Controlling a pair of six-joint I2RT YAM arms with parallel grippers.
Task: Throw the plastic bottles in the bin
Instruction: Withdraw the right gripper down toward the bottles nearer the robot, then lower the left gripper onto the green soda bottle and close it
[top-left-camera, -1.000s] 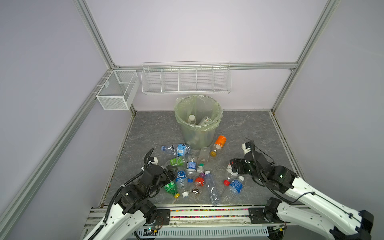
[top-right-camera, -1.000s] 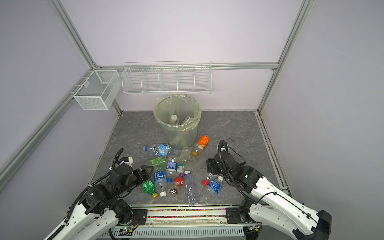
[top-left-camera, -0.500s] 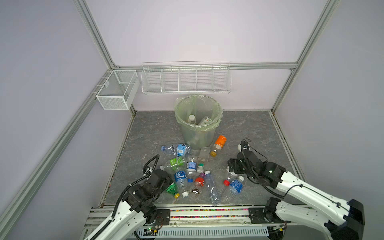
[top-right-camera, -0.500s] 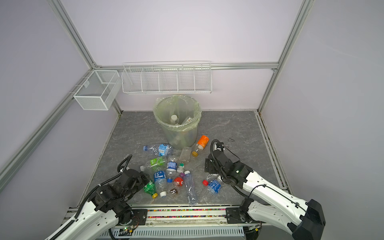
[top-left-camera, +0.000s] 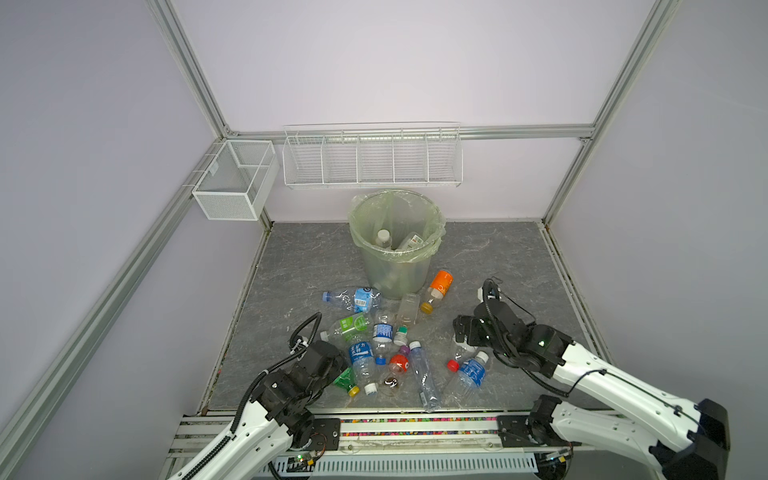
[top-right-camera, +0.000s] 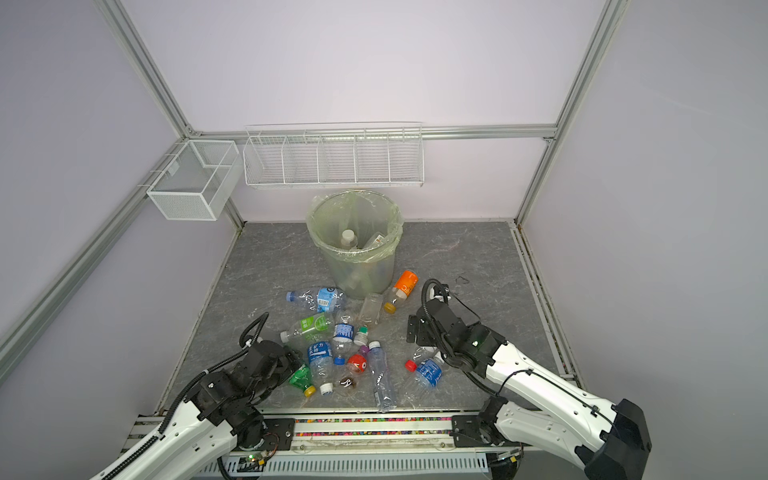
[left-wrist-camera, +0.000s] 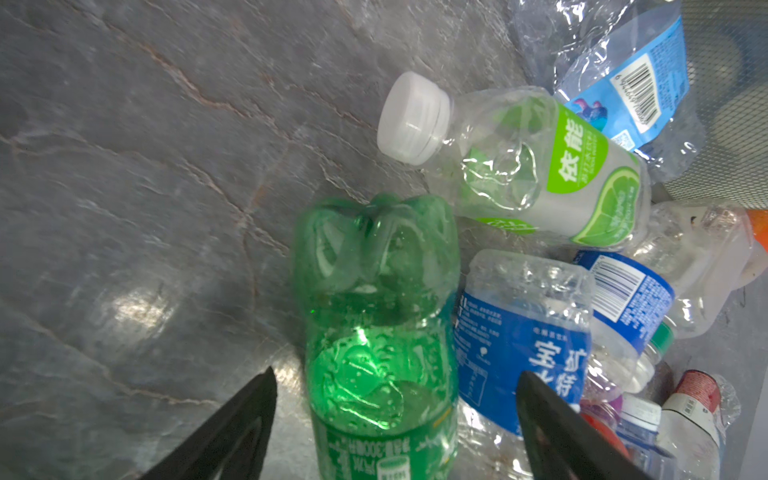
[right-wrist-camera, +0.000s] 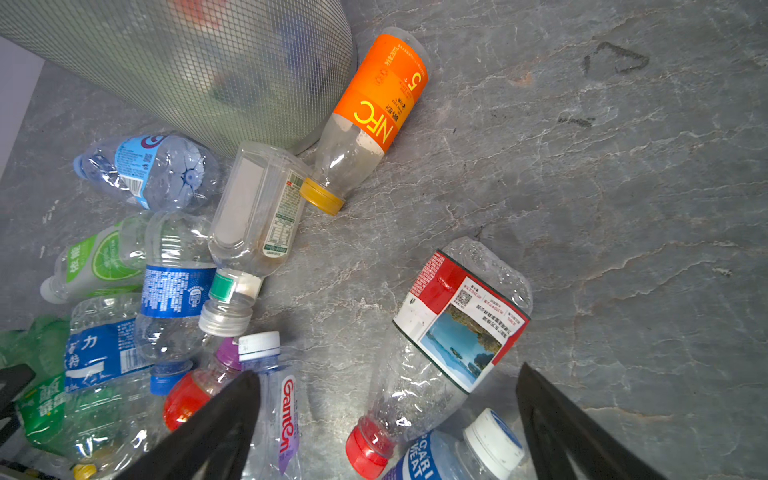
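Jaws wide on both sides, nothing picked up.
My left gripper stands spread around the crushed green plastic bottle, with a gap on either side. My right gripper gapes over the crushed clear plastic bottle with the red-and-white label, its red cap between the jaws. The round grey-green lined bin sits well beyond both sets of tips, bottles inside.
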